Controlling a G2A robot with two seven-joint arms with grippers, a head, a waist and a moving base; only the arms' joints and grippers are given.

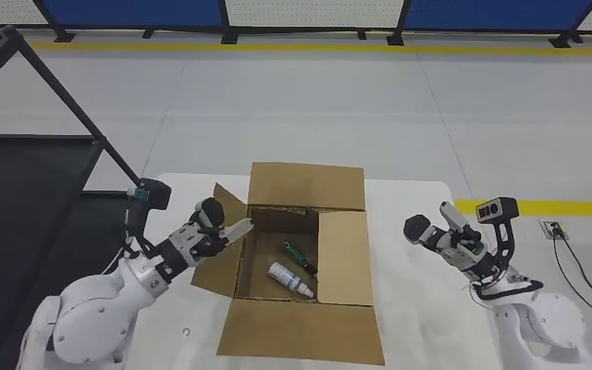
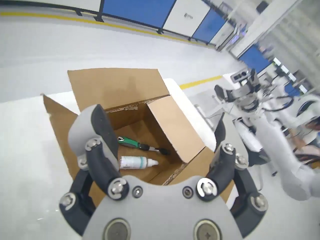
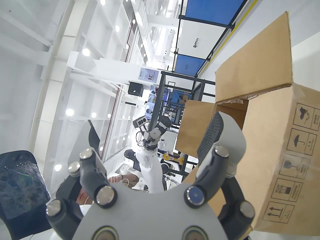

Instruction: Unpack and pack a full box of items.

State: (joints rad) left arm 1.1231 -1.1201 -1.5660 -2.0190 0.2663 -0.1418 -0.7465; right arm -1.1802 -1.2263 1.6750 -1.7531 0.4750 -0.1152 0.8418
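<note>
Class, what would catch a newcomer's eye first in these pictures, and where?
An open cardboard box sits on the table, flaps spread. A white bottle and a green-handled tool lie on its floor. The left gripper hovers open at one flap; the right gripper stands apart, open.

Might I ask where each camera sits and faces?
Top view: overhead, looking down into the cardboard box; left end effector and right end effector show.
Left wrist view: looks into the box at white bottle and green-handled tool; left end effector, open.
Right wrist view: faces the box's outer side; right end effector, open.
Top and left wrist views share the bottle.
</note>
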